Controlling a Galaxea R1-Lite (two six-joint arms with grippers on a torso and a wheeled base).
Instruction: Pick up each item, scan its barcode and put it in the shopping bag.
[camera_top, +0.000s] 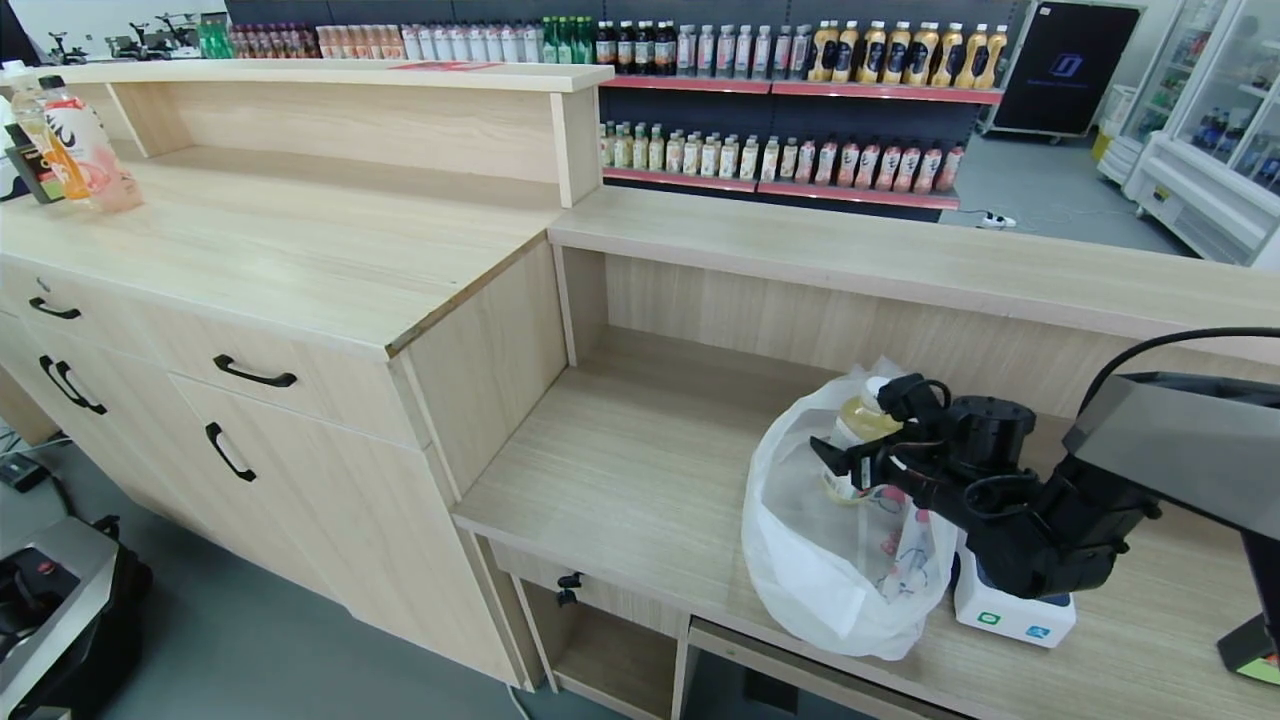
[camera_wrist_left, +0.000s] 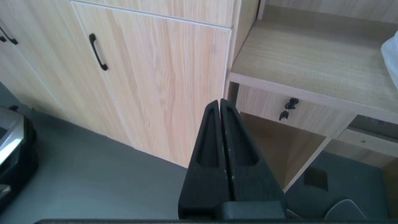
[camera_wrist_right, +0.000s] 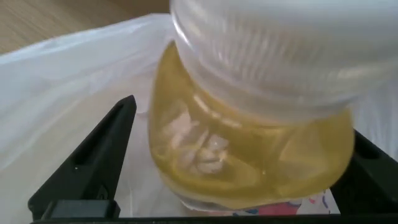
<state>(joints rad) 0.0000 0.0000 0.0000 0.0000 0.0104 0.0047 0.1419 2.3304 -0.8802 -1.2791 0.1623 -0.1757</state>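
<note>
A clear bottle (camera_top: 858, 420) of yellow drink with a white cap stands upright inside the white plastic shopping bag (camera_top: 830, 570) on the lower counter (camera_top: 640, 470). My right gripper (camera_top: 862, 440) is at the bag's mouth. In the right wrist view the bottle (camera_wrist_right: 249, 155) sits between the fingers of the right gripper (camera_wrist_right: 249, 118). A strip of bag (camera_wrist_right: 62, 81) shows between one black finger (camera_wrist_right: 93, 168) and the glass, so the gripper is open. My left gripper (camera_wrist_left: 222, 112) is shut and empty, hanging low in front of the cabinet doors.
A white scanner box (camera_top: 1010, 610) stands just right of the bag. Two more drink bottles (camera_top: 85, 150) stand at the far left of the higher counter (camera_top: 300, 250). A raised ledge runs behind the lower counter, with stocked shelves (camera_top: 780, 150) beyond.
</note>
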